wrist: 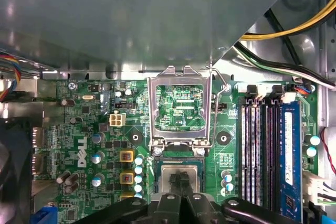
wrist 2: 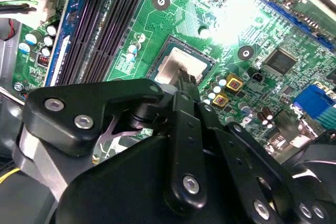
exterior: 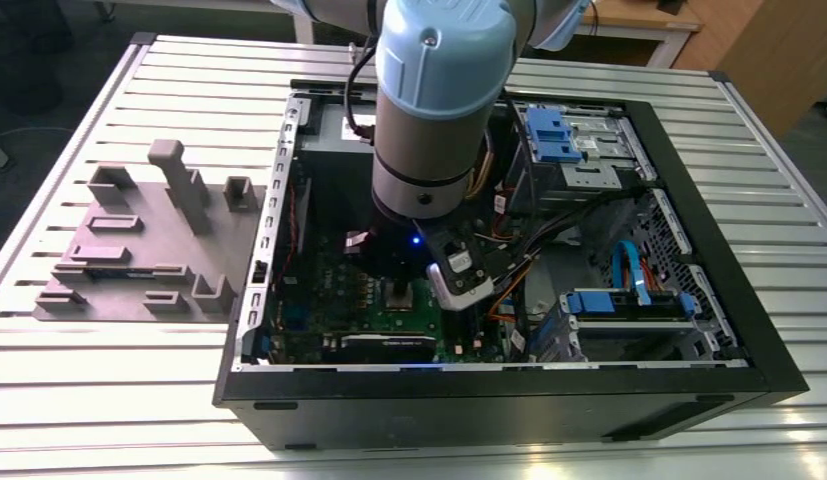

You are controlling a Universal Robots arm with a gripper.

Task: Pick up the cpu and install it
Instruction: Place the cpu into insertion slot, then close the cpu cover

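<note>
The cpu (wrist: 165, 174), a small square chip with a silvery top, lies flat in the motherboard socket (wrist: 153, 182) inside the open computer case (exterior: 680, 300). In the second wrist view the cpu (wrist 2: 176, 61) shows as a pale square in a dark frame. My gripper (wrist: 179, 178) is shut, its black fingertips (wrist 2: 187, 78) pressed together over the middle of the chip. Whether they touch its top I cannot tell. The socket's metal retention frame (wrist: 152, 108) stands swung open, with its wire lever (wrist: 217, 103) raised beside it. In the exterior view the gripper (exterior: 404, 292) reaches down onto the green board.
A purple-grey tray (exterior: 133, 250) with raised blocks lies on the slatted table at the exterior view's left. Memory slots (wrist: 262, 150) run beside the socket. A grey metal box (wrist: 131, 19) overhangs the board. Cables (wrist: 283, 66) and blue drive brackets (exterior: 560, 135) crowd the case.
</note>
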